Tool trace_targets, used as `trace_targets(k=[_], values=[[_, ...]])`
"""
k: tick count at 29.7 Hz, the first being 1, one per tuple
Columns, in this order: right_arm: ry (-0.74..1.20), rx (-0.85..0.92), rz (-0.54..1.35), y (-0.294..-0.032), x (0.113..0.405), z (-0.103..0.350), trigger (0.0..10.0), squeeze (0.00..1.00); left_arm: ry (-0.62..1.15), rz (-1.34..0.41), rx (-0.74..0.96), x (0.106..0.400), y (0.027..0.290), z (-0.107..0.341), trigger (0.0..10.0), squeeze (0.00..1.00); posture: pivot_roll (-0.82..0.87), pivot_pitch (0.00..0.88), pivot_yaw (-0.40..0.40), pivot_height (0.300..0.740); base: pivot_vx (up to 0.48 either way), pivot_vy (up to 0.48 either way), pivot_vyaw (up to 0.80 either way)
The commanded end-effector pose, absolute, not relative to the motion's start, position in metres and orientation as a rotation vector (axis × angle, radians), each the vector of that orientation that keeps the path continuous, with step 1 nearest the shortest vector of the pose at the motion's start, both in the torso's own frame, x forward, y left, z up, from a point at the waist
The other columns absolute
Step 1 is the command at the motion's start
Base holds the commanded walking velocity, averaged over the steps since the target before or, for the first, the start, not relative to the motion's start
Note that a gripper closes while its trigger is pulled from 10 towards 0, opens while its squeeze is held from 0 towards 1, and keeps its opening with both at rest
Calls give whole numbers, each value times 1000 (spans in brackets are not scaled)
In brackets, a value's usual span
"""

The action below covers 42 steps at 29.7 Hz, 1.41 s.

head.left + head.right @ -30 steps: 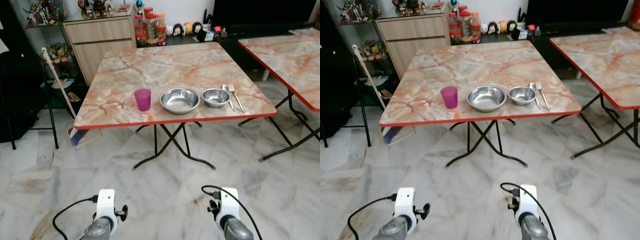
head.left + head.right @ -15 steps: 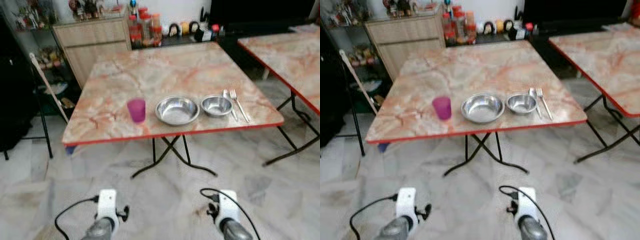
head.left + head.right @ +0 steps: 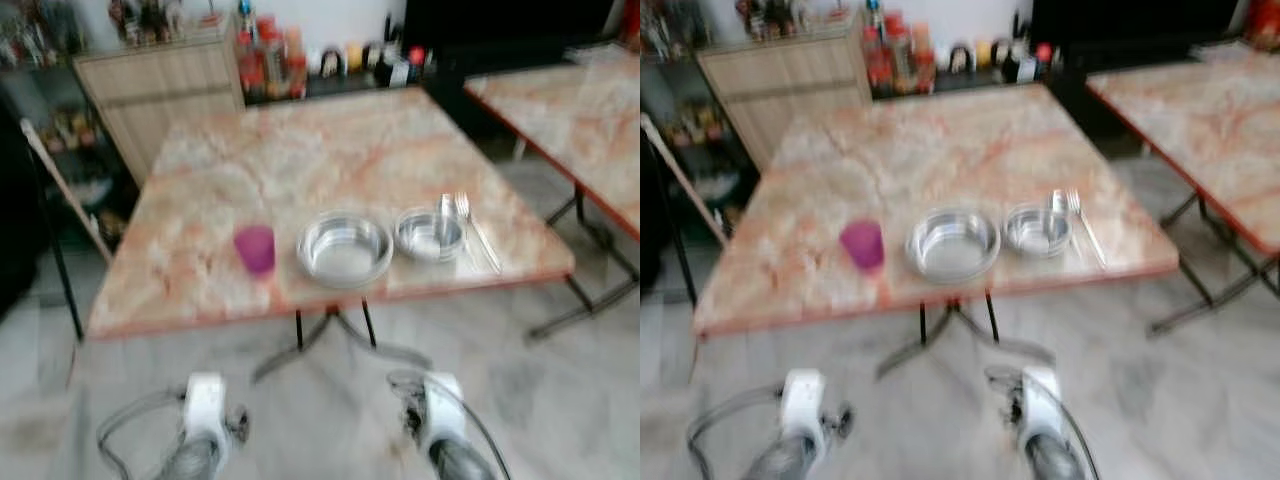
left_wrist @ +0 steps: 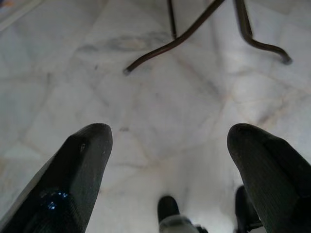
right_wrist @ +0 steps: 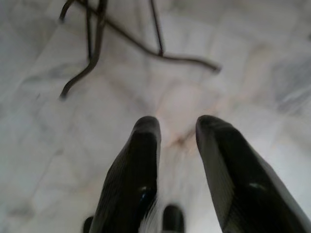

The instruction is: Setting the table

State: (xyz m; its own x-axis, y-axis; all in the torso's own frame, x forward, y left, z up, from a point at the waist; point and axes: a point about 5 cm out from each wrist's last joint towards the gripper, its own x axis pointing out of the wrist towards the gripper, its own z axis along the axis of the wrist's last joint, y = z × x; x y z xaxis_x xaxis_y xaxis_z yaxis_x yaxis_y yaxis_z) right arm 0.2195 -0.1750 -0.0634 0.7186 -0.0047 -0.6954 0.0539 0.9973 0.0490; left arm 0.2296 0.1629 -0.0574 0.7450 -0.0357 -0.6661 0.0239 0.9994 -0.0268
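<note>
Purple cup beside two steel bowls (blurred).

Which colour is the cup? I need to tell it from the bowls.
Purple-pink cup, clearest in the left eye view.

Blurred view here: pale marble floor underfoot, a marble-patterned folding table on dark crossed legs ahead, a second table at right. Far left a wooden cabinet, jars beside it against the white wall.
</note>
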Motion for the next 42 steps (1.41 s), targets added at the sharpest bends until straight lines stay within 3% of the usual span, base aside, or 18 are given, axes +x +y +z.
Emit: trace_targets(k=[1,12,24,31,42], values=[[762,84,1,-161,223,-62,10000,0,729,-3,25,228,180,-57,10000,0,16,0,52,740,0,0,0],[761,89,-17,-164,223,-62,10000,0,727,55,-15,222,185,-60,10000,0,26,0,41,740,0,0,0],[764,90,-35,-170,221,-63,10000,0,520,177,-98,232,206,-42,10000,0,50,0,37,740,0,0,0],[772,95,-11,-161,220,-65,10000,0,591,188,-64,222,206,-50,10000,0,69,0,32,740,0,-73,0],[759,88,-10,-163,223,-62,10000,0,566,169,-77,233,198,-45,10000,0,47,0,36,740,0,-289,0]])
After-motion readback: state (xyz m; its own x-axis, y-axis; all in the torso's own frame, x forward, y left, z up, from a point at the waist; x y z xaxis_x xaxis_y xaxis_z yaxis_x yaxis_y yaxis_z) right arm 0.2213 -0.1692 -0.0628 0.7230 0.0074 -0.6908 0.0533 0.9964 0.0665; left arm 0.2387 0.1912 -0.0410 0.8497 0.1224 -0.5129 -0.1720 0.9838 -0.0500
